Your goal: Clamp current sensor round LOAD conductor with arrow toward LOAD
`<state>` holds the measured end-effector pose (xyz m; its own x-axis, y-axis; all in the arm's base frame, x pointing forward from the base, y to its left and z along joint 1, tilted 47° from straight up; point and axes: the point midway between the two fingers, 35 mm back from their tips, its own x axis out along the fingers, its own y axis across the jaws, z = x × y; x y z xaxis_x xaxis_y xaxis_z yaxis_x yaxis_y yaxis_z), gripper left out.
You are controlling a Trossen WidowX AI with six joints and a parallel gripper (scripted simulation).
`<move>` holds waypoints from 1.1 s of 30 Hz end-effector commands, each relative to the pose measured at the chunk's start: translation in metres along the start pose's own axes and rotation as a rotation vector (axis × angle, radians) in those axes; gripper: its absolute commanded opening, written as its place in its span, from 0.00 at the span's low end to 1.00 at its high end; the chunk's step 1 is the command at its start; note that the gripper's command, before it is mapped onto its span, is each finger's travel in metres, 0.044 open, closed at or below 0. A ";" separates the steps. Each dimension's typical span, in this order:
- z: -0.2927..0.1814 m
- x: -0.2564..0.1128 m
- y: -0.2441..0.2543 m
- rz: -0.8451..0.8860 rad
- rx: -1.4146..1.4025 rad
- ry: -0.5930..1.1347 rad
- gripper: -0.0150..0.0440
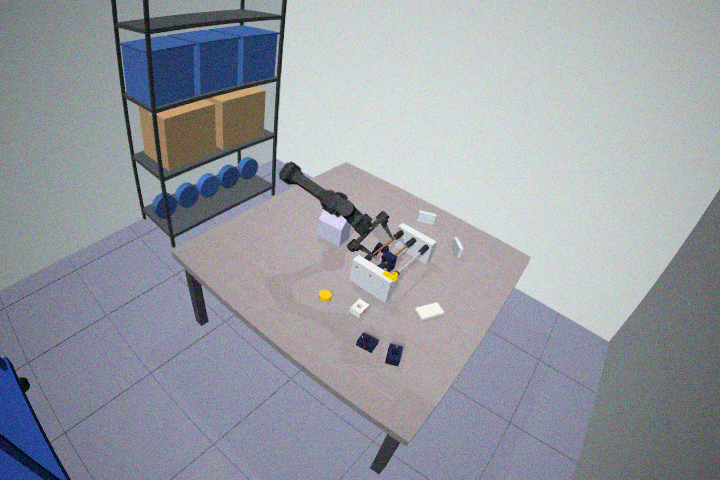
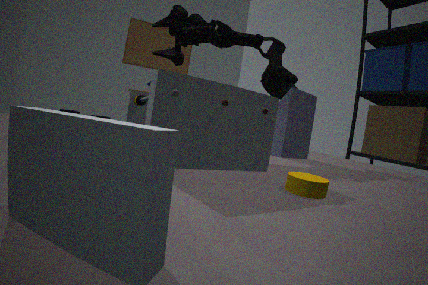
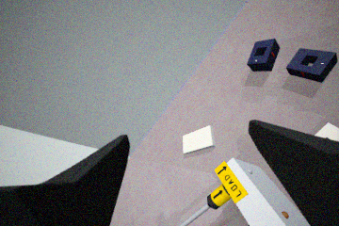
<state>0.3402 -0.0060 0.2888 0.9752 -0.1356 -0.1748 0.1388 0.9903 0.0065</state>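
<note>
My gripper (image 1: pixel 382 247) (image 2: pixel 153 39) (image 3: pixel 188 133) is open with nothing between its fingers, above the white conductor stand. A dark navy sensor (image 1: pixel 388 260) shows near the copper conductors, beneath the gripper in the top view; the view is too small to tell whether it touches one. It is not seen in the wrist view. The LOAD conductor (image 1: pixel 409 263) (image 3: pixel 196 217) is the grey rod at one side of the stand. The yellow LOAD marker (image 1: pixel 390 275) (image 3: pixel 231 183) sits on the near end panel (image 1: pixel 370 279) (image 2: pixel 214 134), its arrow pointing up in the wrist view.
Two navy blocks with square holes (image 1: pixel 366 341) (image 1: pixel 394 354) (image 3: pixel 264 55) (image 3: pixel 312 64) lie on the table. A white slab (image 1: pixel 429 310) (image 3: pixel 198 139), a white holed block (image 1: pixel 359 307), a yellow disc (image 1: pixel 324 295) (image 2: pixel 307 184) and a lilac block (image 1: pixel 333 227) (image 2: pixel 295 124) stand around the stand.
</note>
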 end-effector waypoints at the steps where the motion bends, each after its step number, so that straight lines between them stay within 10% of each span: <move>1: -0.055 0.029 -0.001 -0.211 -0.088 0.307 1.00; 9: -0.100 0.037 0.005 -0.564 -0.492 0.604 1.00; 33: -0.101 0.037 0.005 -0.572 -0.505 0.607 1.00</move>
<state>0.3588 -0.0029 0.1850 0.5141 -0.6967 -0.5004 0.3354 0.7002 -0.6303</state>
